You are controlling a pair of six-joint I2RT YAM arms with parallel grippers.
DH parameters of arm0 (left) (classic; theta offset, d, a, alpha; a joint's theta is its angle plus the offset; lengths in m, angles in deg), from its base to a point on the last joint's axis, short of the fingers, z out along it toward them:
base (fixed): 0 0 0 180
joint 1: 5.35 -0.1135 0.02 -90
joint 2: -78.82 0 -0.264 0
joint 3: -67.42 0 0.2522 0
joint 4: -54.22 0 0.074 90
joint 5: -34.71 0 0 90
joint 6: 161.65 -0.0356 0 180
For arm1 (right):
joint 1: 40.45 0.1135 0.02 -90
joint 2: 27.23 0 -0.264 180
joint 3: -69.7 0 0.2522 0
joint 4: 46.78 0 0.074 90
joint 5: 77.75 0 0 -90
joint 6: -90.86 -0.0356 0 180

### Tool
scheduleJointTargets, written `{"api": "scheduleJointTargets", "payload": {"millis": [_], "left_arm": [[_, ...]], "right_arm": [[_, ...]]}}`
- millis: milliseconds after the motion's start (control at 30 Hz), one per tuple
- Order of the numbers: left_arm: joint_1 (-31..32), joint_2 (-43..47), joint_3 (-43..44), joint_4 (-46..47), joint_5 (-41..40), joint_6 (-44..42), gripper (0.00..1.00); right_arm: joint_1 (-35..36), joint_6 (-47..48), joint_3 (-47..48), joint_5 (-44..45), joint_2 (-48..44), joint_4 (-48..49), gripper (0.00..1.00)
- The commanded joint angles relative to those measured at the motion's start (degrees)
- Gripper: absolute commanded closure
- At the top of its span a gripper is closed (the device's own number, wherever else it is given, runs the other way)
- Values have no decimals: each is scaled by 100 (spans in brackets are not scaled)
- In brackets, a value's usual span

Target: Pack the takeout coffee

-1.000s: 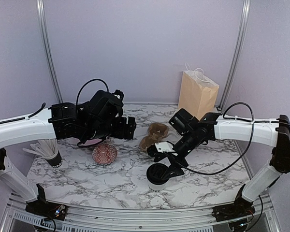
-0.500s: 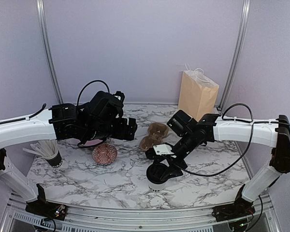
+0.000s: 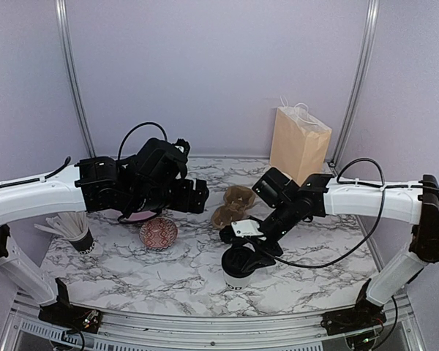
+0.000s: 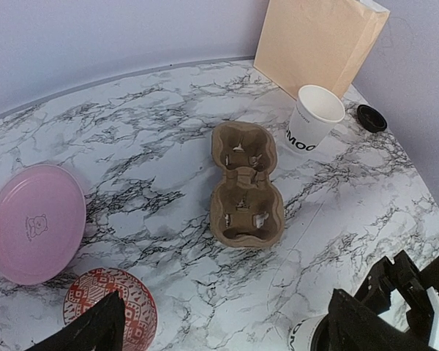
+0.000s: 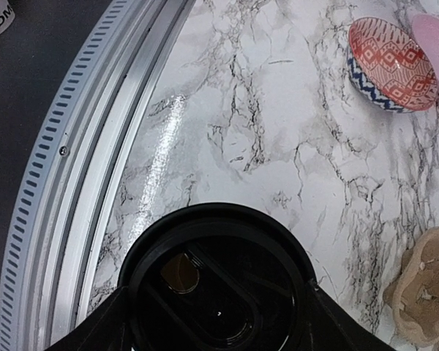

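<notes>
One takeout coffee, a white cup with its black lid on, stands near the table's front edge. My right gripper is down over it. Its fingers flank the lid on both sides, close to the rim, with the jaws still open. A second white cup stands uncovered by the paper bag, its black lid lying on the table beside it. The brown two-cup tray is empty at mid-table. My left gripper hovers wide open, holding nothing, over the marble between tray and bowl.
A red patterned bowl and a pink plate lie at the left. A dark cup of white straws stands at the far left. The paper bag stands upright at the back right. The table's metal rail runs just in front of the lidded cup.
My right gripper has come down around the lidded cup and its jaws have narrowed towards it. The cup has not moved. The left arm is nearly still.
</notes>
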Motion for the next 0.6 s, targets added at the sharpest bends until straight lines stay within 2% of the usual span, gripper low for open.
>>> {"api": "scheduleJointTargets", "payload": {"millis": [0,133,300,400,567], "left_arm": [[-40,-52,-27,119,78,31,3],[-40,-63,-18,117,102,34,3],[-40,-60,-34,123,116,25,3],[-40,-72,-21,126,129,20,3],[-40,-53,-33,131,117,-8,3]], "right_arm": [[57,-108,-43,166,-104,-99,31],[50,-181,33,226,-303,-234,35],[-174,-324,-8,499,-700,-339,35],[-809,-259,-5,382,-911,-523,35],[-2308,102,-69,486,-1186,-677,36]]}}
